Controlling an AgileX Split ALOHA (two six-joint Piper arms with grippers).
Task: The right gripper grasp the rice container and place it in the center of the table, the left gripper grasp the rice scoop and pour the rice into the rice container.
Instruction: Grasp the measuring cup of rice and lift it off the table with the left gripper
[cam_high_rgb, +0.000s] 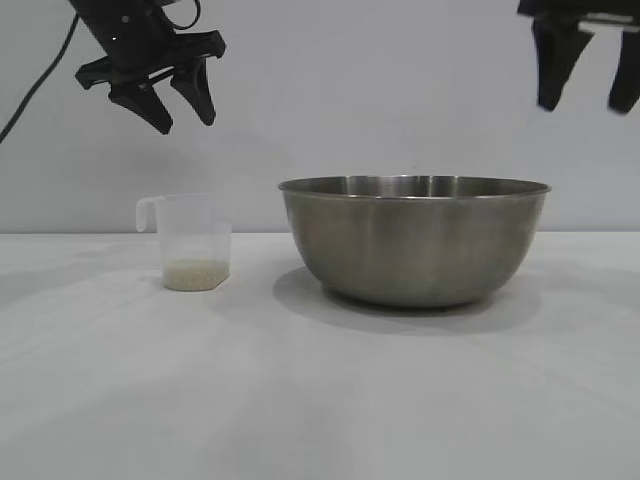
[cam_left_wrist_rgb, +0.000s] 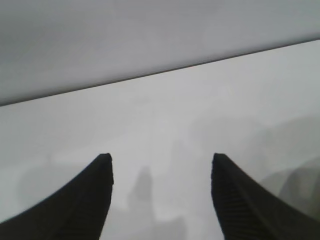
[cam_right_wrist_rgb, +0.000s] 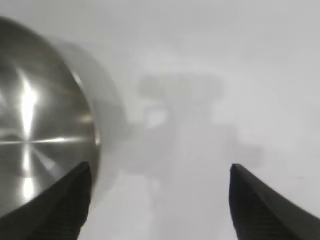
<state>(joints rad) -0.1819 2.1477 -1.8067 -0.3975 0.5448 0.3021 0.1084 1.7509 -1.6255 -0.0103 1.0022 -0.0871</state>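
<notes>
bench (cam_high_rgb: 320, 400): plain white, it carries both containers, which sit well apart from each other

rice scoop (cam_high_rgb: 192, 240): little frosted plastic cup, upright on the bench at the left of the exterior view, handle at the rim sticking out to the left, nothing touching it

rice (cam_high_rgb: 197, 272): thin off-white layer right at the bottom of the scoop, the rest of the cup is empty

rice container (cam_high_rgb: 414, 240): big steel bowl, upright around the middle of the bench, to the right of the scoop; the right wrist view looks down into it and shows only shiny bare metal in the part it catches

left pincer (cam_high_rgb: 183, 108): hangs up in the air above the scoop, tips angled down, fingers spread, holding nothing

right pincer (cam_high_rgb: 586, 92): way up at the top right, above the bowl's right edge, fingers wide apart, released and clear of the bowl
</notes>
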